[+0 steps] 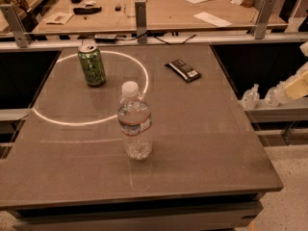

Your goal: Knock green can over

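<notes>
The green can stands upright at the far left of the dark table, just inside a bright ring of light. Its silver top with the pull tab faces up. Only a pale part of my gripper shows at the right edge of the camera view, beyond the table's right side and far from the can. Nothing is touching the can.
A clear white-capped water bottle stands mid-table, in front of and to the right of the can. A dark snack bar lies at the back right. A cluttered wooden bench with metal posts runs behind. Small bottles sit on a right ledge.
</notes>
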